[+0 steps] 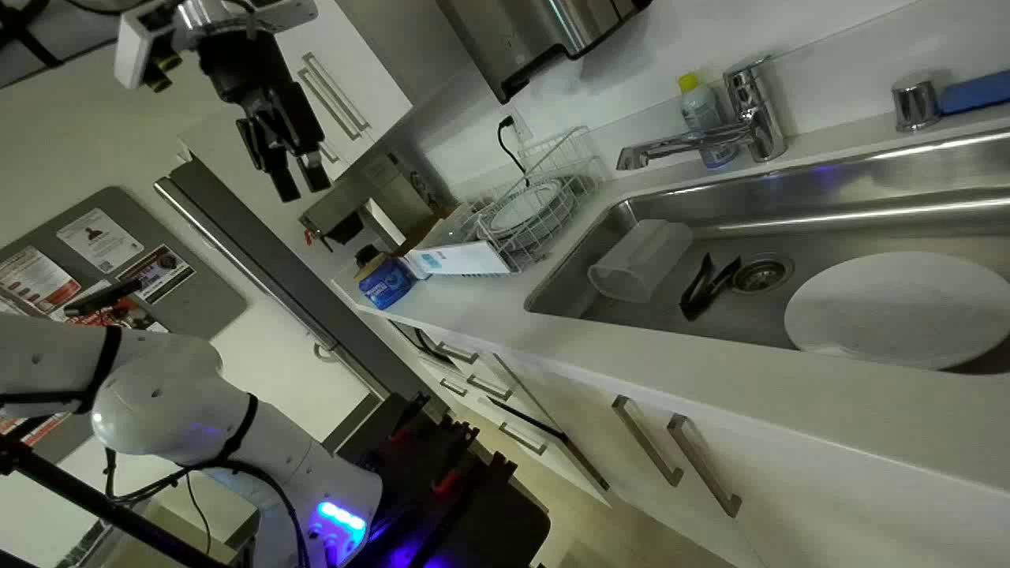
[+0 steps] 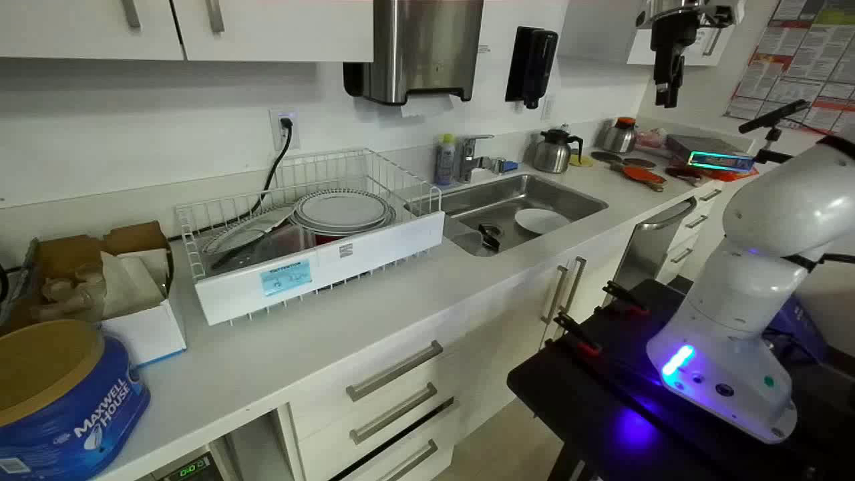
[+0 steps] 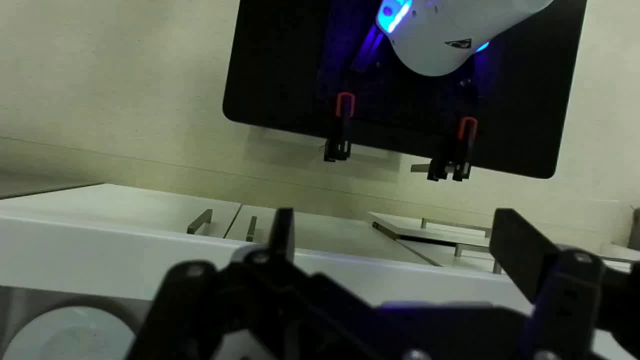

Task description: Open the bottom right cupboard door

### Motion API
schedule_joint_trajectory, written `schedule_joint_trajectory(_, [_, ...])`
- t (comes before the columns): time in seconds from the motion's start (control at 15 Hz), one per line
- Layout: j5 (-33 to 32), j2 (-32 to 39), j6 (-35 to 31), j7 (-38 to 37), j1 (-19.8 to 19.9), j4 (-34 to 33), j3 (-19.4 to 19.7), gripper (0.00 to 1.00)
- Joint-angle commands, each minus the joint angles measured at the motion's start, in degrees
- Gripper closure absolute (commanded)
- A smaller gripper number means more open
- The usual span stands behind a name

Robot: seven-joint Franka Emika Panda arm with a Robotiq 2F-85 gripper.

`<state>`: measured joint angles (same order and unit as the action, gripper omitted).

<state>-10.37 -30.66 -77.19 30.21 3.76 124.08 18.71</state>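
Note:
The bottom right cupboard door (image 1: 821,497) is a plain white base-cabinet panel under the sink. Its slim silver bar handle (image 1: 705,465) stands beside the handle of the neighbouring narrower white front (image 1: 588,418). The door is shut and its inside is hidden. In an exterior view the door (image 2: 596,277) is seen at a slant. In the wrist view the door (image 3: 145,206) and its handle (image 3: 200,221) lie at the left, below the floor. My gripper (image 1: 301,180) hangs high in the air, well away from the door, and also shows here (image 2: 668,100). In the wrist view its fingers (image 3: 392,220) are wide apart and empty.
The white counter (image 2: 374,314) has a steel sink (image 1: 576,304) with a plate in it. A dish rack (image 2: 320,260) stands beside the sink. A drawer (image 2: 401,444) stands slightly open. The black robot table (image 2: 601,374) with clamps stands before the cabinets.

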Motion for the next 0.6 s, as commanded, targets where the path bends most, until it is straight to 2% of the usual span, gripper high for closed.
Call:
schedule_joint_trajectory(0.0, [0.2, 0.1, 0.1, 0.2, 0.5, -0.1, -0.4, 0.0])
schedule_joint_trajectory(0.27, [0.2, 0.2, 0.1, 0.2, 0.5, -0.1, -0.4, 0.0])
schedule_joint_trajectory(0.53, [1.7, 3.0, -5.8, -4.9, 2.6, -1.0, 1.1, 0.0])
